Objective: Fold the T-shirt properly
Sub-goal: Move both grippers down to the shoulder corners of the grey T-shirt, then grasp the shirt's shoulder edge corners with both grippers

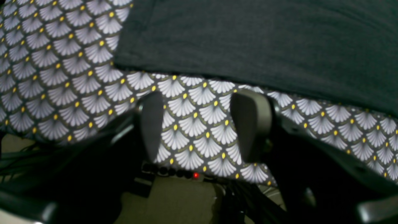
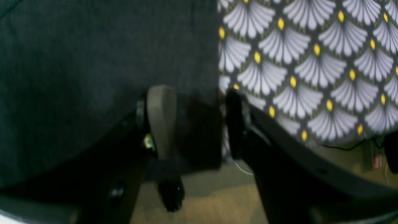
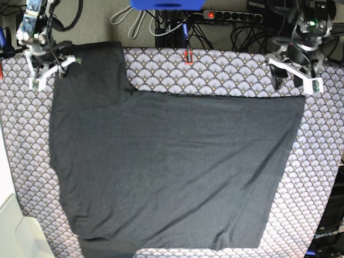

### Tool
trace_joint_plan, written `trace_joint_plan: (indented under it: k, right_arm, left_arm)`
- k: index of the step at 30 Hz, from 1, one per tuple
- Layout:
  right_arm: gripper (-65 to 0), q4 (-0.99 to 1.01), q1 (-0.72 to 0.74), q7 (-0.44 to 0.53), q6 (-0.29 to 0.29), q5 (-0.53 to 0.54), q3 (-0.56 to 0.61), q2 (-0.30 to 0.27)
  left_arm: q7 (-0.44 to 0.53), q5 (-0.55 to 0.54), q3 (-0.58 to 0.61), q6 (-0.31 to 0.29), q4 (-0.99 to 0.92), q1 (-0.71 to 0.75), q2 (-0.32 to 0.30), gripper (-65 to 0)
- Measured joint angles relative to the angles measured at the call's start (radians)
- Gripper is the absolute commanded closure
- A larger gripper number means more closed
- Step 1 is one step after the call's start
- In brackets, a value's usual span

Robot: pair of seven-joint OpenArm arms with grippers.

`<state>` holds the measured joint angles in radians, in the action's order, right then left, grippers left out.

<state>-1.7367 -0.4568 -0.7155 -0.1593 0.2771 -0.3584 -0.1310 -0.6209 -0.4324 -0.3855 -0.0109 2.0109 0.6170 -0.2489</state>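
Observation:
The dark charcoal T-shirt (image 3: pixel 172 166) lies spread flat on the scallop-patterned cloth (image 3: pixel 226 70), with one sleeve at the far left. My right gripper (image 3: pixel 47 69) is at that sleeve's far corner. In the right wrist view the right gripper (image 2: pixel 199 124) is open, and the shirt's edge (image 2: pixel 93 62) lies between the jaws. My left gripper (image 3: pixel 293 80) is just beyond the shirt's far right corner. In the left wrist view the left gripper (image 1: pixel 202 127) is open and empty over the patterned cloth (image 1: pixel 62 77), a little short of the shirt's edge (image 1: pixel 264 40).
The table's far edge runs right behind both grippers. Beyond it lie a power strip with a red light (image 3: pixel 210 15), also in the left wrist view (image 1: pixel 195 175), and tangled cables. A white object (image 3: pixel 13 231) sits at the near left corner.

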Motion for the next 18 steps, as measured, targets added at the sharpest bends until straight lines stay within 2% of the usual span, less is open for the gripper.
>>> trace_joint_plan:
  k: [2, 7, 15, 18]
  right_arm:
    - [-25.5, -0.005, -0.021, 0.028, -0.013, -0.013, 0.008, 0.015]
    - [-18.6, -0.006, -0.043, 0.040, -0.105, -0.018, 0.005, 0.021]
    - [-6.8, -0.006, -0.040, 0.042, -0.110, -0.017, 0.003, 0.029]
    - [0.0, -0.004, -0.022, 0.025, -0.115, -0.014, 0.003, 0.030]
  left_arm:
    - [0.000, 0.000, 0.000, 0.000, 0.000, 0.000, 0.000, -36.7]
    - [0.000, 0.000, 0.000, 0.000, 0.000, 0.000, 0.000, -36.7]
    - [-0.001, 0.000, -0.002, 0.000, 0.000, -0.002, 0.000, -36.7]
    - [-0.004, 0.000, -0.029, -0.001, 0.000, -0.018, 0.000, -36.6]
